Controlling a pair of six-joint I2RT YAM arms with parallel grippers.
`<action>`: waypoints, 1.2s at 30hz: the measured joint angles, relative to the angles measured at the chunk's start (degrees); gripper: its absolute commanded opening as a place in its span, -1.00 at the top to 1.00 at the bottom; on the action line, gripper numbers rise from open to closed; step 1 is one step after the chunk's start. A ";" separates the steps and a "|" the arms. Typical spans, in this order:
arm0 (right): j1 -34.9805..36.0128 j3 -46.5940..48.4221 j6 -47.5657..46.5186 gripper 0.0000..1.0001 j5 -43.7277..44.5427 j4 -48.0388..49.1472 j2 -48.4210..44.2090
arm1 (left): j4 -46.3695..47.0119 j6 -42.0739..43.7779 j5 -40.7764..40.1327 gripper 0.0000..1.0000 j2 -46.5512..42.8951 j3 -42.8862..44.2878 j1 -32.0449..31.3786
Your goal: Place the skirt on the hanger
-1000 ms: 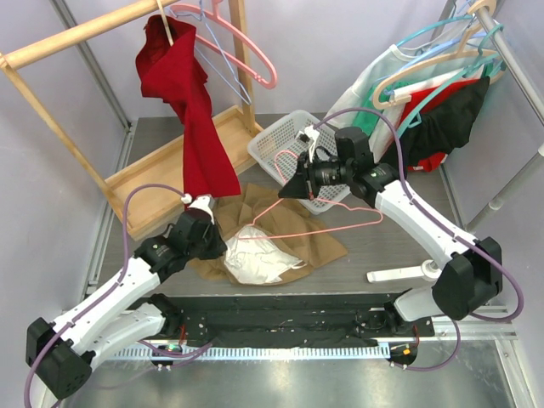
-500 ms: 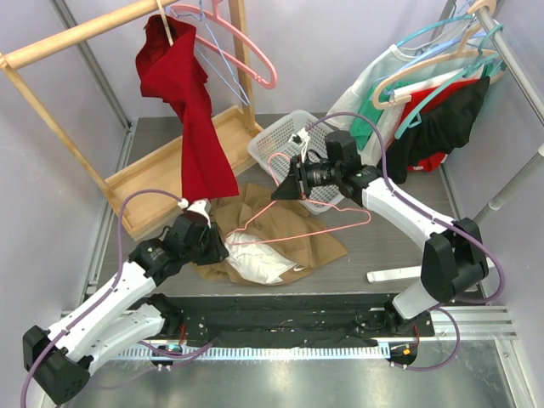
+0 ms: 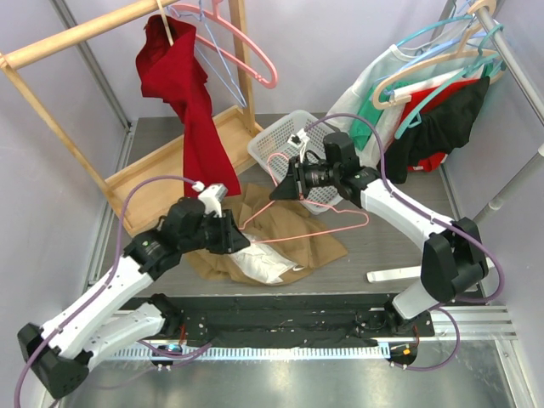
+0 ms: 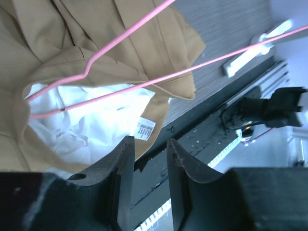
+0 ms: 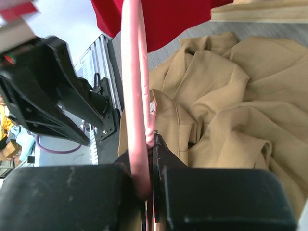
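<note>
From above, the skirt (image 3: 297,236) lies crumpled on the counter (image 3: 399,238), about midway between its left and right edges and closer to the near edge, with its white lining (image 3: 259,263) turned up. The right jaws grip the pink hanger (image 3: 323,230) by its hook end. We judge they hold it slanted so the hanger's left tip can slide into the open waist. The left jaws hover well above the skirt's left side.

From the left wrist, the jaws stand narrowly parted with nothing between them. The hanger (image 4: 202,66) crosses the skirt (image 4: 144,43), its tip reaching the lining (image 4: 96,115). We think these jaws are placed to pinch the waistband.

From the right wrist, the jaws are clamped on the hanger (image 5: 134,72), and the skirt (image 5: 226,106) lies beyond them.
</note>
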 measured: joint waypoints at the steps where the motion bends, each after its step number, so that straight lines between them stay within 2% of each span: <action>1: 0.20 -0.37 0.15 0.98 0.20 0.00 -0.26 | 0.76 -0.09 -0.26 0.37 1.38 0.00 -0.79; 5: 0.59 -2.47 0.48 0.98 1.03 -0.15 -2.34 | 1.09 -0.74 -3.91 0.51 7.06 -0.15 -4.15; 6: 0.63 -2.75 0.55 0.98 1.16 -0.31 -2.75 | 0.68 -1.03 -4.72 0.59 7.63 -0.20 -4.59; 9: 0.66 -3.98 0.61 0.98 1.95 -1.16 -4.87 | -1.22 -1.68 -7.91 0.65 7.80 -0.20 -5.90; 14: 0.72 -7.41 0.85 0.98 3.02 -3.15 -10.47 | -7.58 -3.48 -15.98 0.67 8.24 0.11 -10.47; 18: 0.72 -10.21 1.51 0.98 3.52 -5.27 -15.34 | -13.14 -5.07 -20.63 0.67 12.39 1.38 -15.28; 22: 0.76 -11.50 1.57 0.98 3.98 -7.48 -18.25 | -15.54 -6.12 -23.30 0.59 15.98 2.21 -18.21; 29: 0.85 -11.98 1.01 0.98 5.70 -11.61 -21.31 | -16.39 -6.67 -28.79 0.30 18.27 3.58 -21.66; 36: 0.85 -12.61 0.26 0.98 7.89 -14.43 -22.88 | -12.72 -5.33 -30.99 0.23 18.78 4.61 -23.65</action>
